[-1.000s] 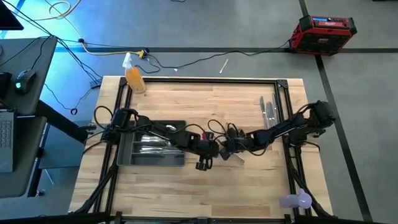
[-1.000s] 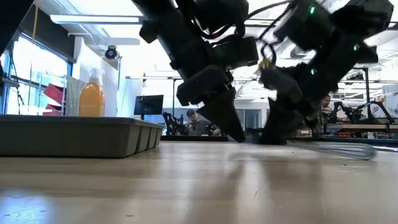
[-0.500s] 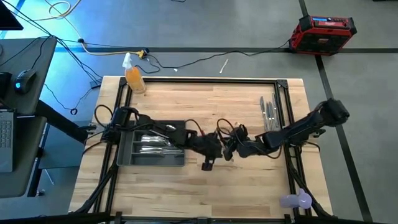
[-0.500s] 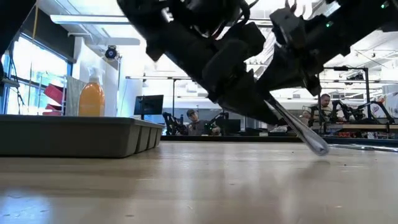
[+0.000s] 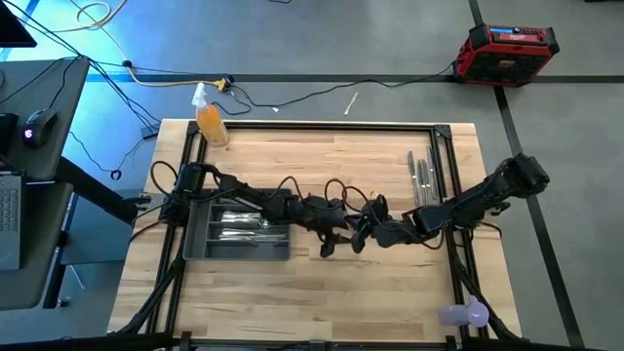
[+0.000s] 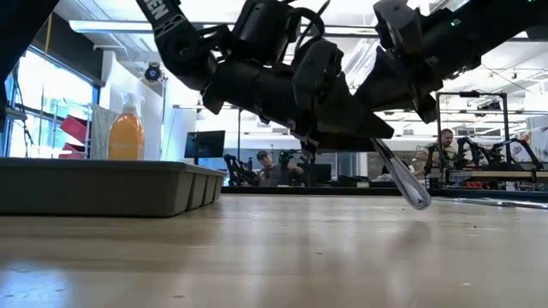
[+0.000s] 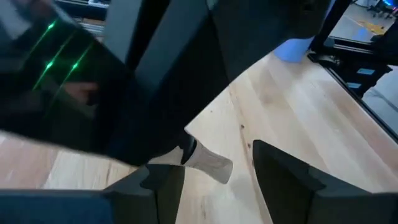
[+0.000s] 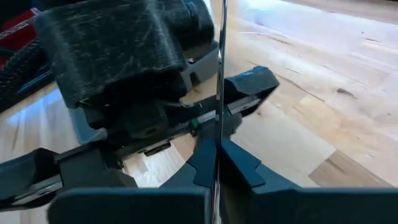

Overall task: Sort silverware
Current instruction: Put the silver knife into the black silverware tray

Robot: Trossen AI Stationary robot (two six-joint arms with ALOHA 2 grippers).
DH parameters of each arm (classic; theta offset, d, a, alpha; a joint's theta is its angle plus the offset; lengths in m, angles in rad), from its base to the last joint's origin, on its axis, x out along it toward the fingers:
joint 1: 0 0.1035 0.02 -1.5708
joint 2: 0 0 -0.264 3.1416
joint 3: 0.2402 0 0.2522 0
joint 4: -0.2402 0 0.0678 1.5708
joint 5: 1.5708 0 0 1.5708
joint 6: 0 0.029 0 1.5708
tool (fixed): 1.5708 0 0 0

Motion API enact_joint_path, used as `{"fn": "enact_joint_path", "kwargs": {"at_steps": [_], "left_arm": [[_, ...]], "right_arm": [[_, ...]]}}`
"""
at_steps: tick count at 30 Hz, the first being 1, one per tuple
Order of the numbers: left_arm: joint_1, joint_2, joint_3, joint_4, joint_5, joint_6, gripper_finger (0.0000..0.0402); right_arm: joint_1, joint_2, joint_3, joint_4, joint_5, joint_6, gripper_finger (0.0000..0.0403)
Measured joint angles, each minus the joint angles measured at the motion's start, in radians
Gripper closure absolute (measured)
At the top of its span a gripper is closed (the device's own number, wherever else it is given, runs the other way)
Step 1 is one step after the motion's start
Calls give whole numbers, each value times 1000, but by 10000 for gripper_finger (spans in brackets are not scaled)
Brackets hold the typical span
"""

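At table centre: both grippers meet above bare wood.
Right gripper (image 8: pixel 217 155) pinches a thin, shiny utensil (image 6: pixel 402 178), tilted, its rounded end just above the planks; left gripper (image 7: pixel 214 168) is spread beside it. More silverware (image 5: pixel 421 175) lies near the table's right edge.

The pale planked wooden table (image 5: pixel 322 292) looks smooth and matt. The thin silver metal utensil (image 6: pixel 402 178) shines glossy. The dark grey compartmented plastic tray (image 6: pixel 103 188) appears dull.
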Motion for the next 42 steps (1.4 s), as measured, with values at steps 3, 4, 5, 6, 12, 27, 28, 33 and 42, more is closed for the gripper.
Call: {"fn": "enact_joint_path", "kwargs": {"at_steps": [3, 4, 5, 6, 12, 27, 28, 33, 42], "left_arm": [[-4, 0, 0, -1, -23, 0, 251], [-5, 0, 0, -1, -35, 1, 264], [-7, 0, 0, -1, -48, 0, 279], [-9, 0, 0, -1, -56, 1, 297], [-22, 0, -2, -12, -91, 27, 388], [-59, -202, 2, -349, -200, 200, 401], [-66, -241, 3, -408, -218, 225, 401], [-115, -434, 56, -807, -331, 277, 401], [-213, -605, 161, -1519, -398, 23, 401]], "right_arm": [[0, 0, 0, 5, 1, -2, 403], [0, 0, 0, 6, 1, -2, 403], [0, 0, 0, 6, 1, -2, 403], [0, 0, 0, 6, 0, -2, 403], [3, -2, 1, 4, -15, -16, 402], [62, -140, 2, 9, 1, -242, 296], [67, -170, 2, 9, -11, -253, 278], [102, -297, 2, 13, -36, -266, 216], [154, -317, 2, 13, 52, -301, 199]]}}
